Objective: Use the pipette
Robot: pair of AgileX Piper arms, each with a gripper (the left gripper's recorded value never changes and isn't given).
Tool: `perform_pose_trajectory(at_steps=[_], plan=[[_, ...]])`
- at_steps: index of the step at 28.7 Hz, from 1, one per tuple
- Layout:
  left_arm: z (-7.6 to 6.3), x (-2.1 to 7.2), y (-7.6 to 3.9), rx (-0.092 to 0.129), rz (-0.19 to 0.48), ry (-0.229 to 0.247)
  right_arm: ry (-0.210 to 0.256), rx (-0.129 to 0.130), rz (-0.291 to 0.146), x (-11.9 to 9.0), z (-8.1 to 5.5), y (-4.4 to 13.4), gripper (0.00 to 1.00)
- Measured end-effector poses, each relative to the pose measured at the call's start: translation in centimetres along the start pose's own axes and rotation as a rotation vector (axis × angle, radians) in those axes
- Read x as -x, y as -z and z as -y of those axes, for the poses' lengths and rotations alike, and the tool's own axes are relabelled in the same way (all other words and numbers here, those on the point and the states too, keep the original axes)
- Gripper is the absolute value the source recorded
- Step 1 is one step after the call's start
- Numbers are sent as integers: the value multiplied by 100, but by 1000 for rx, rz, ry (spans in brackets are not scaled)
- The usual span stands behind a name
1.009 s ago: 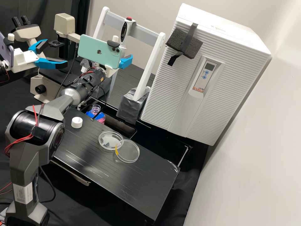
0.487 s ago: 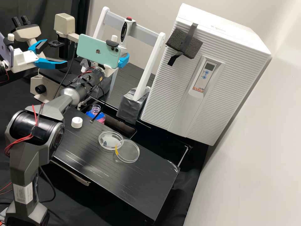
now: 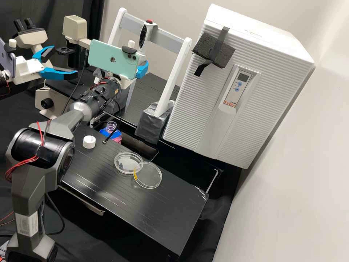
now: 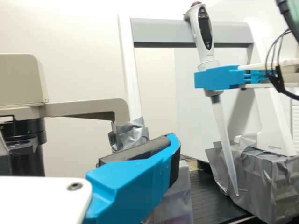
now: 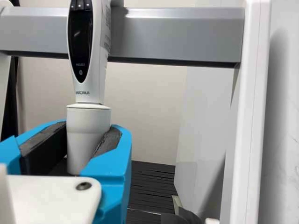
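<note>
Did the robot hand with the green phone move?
Yes. In the high view the right gripper slid a little to the left, while the stand stayed put.

An off-white wall [image 3: 291,145] rises beyond the right hand [image 5: 80,142]. A white ribbed cabinet [image 3: 218,91] stands beside that hand on the black surface [image 3: 223,174]. A black curtain [image 3: 51,11] hangs behind the left hand [image 3: 60,62].

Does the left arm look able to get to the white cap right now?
Probably not directly: the left gripper is open, but the right arm stretches between it and the cap.
</note>
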Motion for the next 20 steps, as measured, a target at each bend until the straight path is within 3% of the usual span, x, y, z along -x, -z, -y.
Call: perform_pose_trajectory(at_steps=[15,20], plan=[[3,2,1,0,0,1,14,-14,1,18,-66,52,0],[3,2,1,0,0,1,-3,-33,-5,57,-152,79,0]])
